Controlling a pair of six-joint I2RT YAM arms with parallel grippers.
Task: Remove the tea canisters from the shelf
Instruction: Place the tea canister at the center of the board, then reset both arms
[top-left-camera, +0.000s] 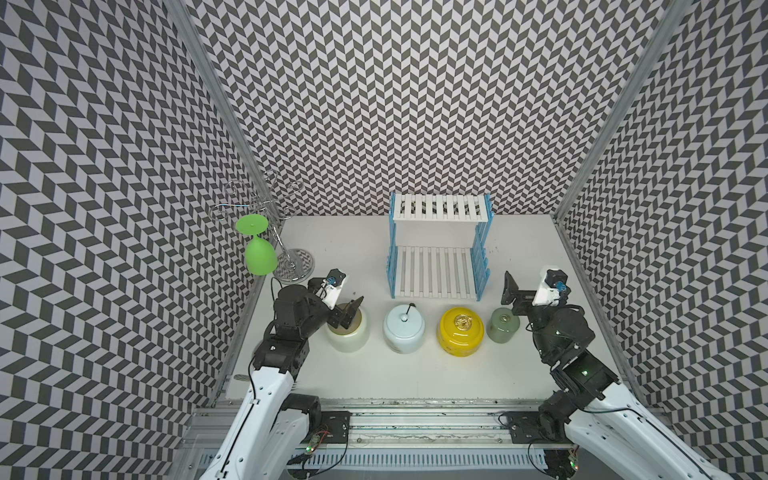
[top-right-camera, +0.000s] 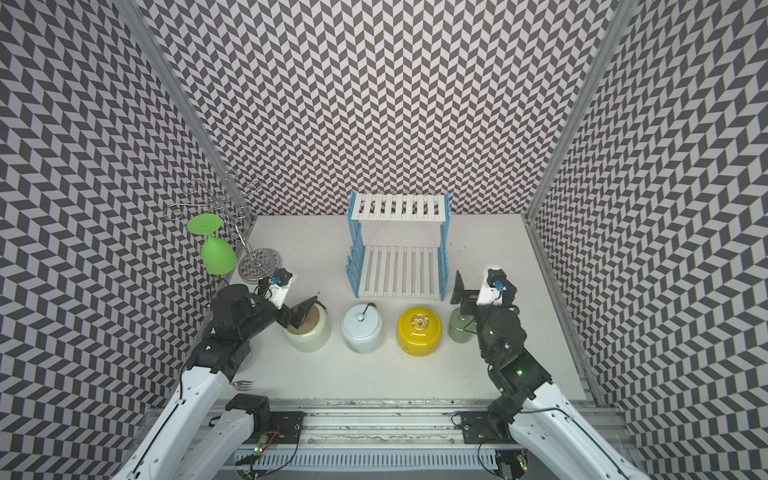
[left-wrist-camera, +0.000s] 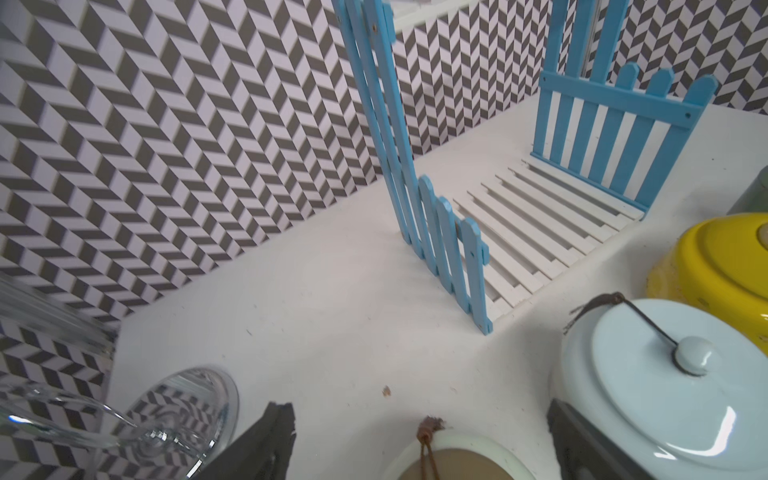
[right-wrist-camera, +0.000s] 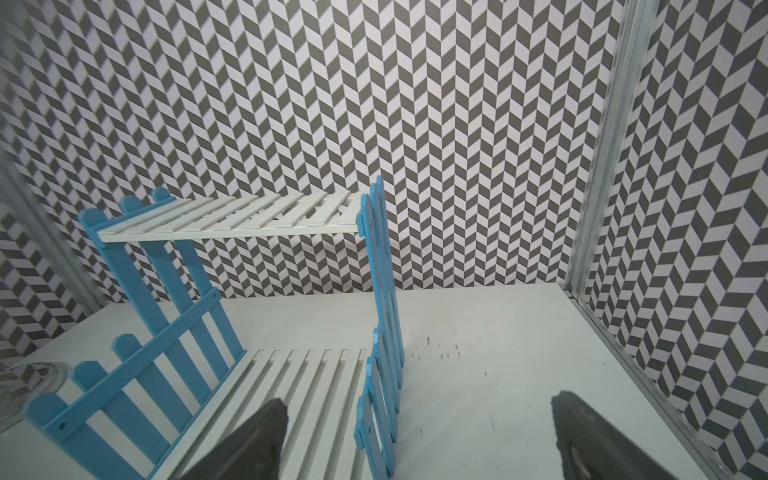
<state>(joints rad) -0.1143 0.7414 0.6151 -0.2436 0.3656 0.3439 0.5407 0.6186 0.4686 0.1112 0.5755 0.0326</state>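
Observation:
The shelf (top-left-camera: 432, 272), white slats with blue picket sides, stands at the back with both boards bare. In front of it four tea canisters stand in a row on the table: cream with tan lid (top-left-camera: 351, 334), pale blue (top-left-camera: 404, 330), yellow (top-left-camera: 461, 334), sage-green (top-left-camera: 503, 328). My left gripper (top-left-camera: 349, 313) hovers open over the cream canister (left-wrist-camera: 453, 455), fingers wide of its rim on either side. My right gripper (top-left-camera: 513, 293) is open above the table, just behind the sage-green canister, facing the shelf (right-wrist-camera: 299, 386). Nothing is between its fingers.
A chrome wire stand (top-left-camera: 293, 259) at the back left carries an upside-down green goblet (top-left-camera: 259, 255), close behind my left arm. A fork (top-right-camera: 243, 385) lies near the front left edge. Patterned walls and metal posts enclose the table on three sides.

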